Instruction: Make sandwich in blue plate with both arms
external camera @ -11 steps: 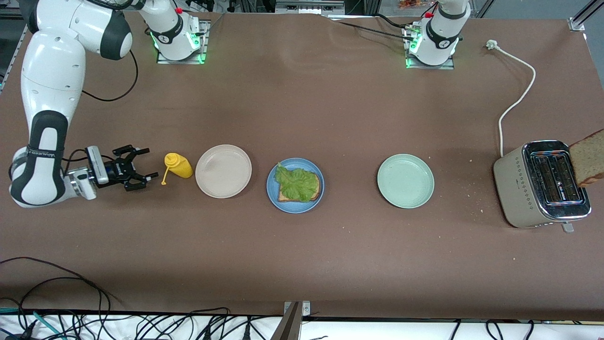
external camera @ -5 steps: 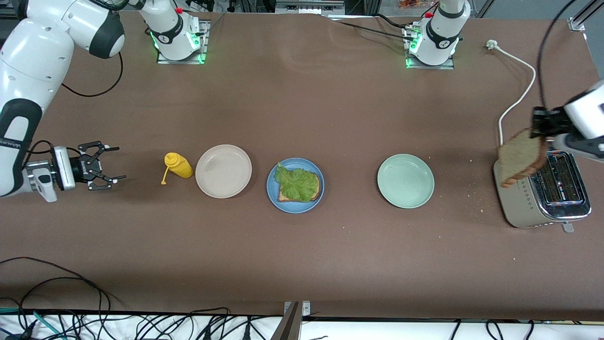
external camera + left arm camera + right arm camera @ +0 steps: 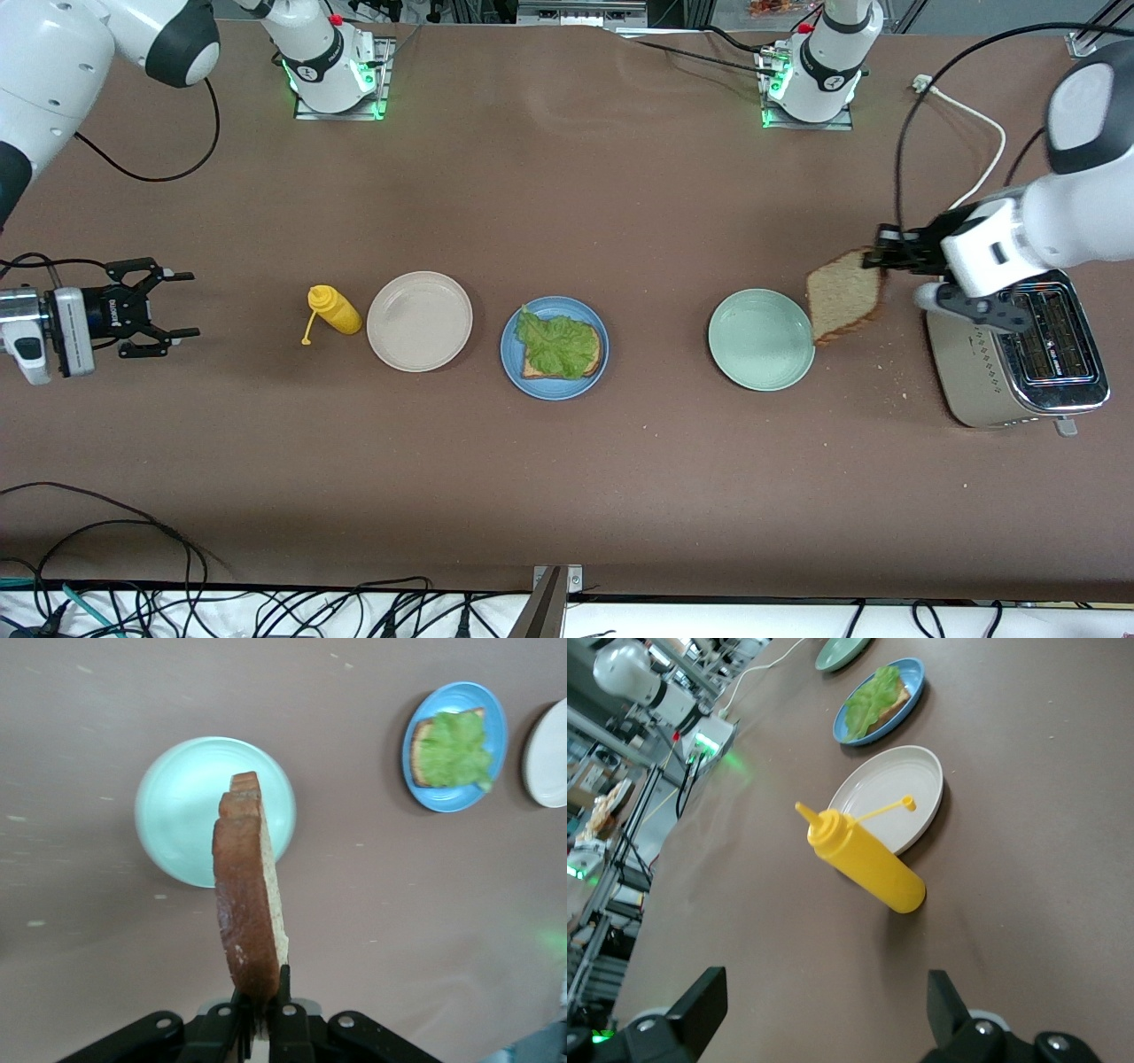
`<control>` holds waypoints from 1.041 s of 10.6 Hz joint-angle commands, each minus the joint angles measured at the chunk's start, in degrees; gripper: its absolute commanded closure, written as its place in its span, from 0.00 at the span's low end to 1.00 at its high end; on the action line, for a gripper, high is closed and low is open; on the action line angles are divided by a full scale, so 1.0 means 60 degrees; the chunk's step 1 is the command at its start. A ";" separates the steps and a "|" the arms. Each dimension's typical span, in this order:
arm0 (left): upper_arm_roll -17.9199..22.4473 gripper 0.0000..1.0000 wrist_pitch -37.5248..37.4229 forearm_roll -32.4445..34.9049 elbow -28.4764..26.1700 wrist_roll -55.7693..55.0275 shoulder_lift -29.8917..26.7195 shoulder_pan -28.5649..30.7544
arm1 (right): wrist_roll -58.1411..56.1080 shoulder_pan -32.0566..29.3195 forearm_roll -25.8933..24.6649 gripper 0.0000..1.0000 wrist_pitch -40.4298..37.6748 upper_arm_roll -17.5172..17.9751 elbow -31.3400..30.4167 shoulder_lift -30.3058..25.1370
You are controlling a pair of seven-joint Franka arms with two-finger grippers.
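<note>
A brown table [image 3: 567,496] seen from above holds three round plates in a row. The middle one, a plain blue plate [image 3: 511,359] with a raised rim, carries one square slice of speckled brown bread [image 3: 532,368] topped with a ruffled green lettuce leaf [image 3: 558,344]; no top slice lies on it. Toward the left arm's end sits a pale green plate [image 3: 760,339], then a silver toaster [image 3: 1014,359]. The left pincer [image 3: 877,257] is clenched on the edge of a second brown bread slice [image 3: 844,295], holding it up in the air over the table between the green plate and the toaster. Toward the right arm's end sit a beige plate [image 3: 419,321] and a yellow squeeze bottle [image 3: 334,310] standing upright. The right pincer [image 3: 182,305] hangs with its fingers spread wide, grasping nothing, near the table's end, well apart from the bottle.
</note>
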 commanded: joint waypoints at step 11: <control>0.0413 1.00 0.6071 -0.5755 -0.0099 -0.1566 0.3242 -0.4613 | 0.9355 -0.0381 -0.6694 0.00 0.2963 0.4207 -0.1611 -0.5103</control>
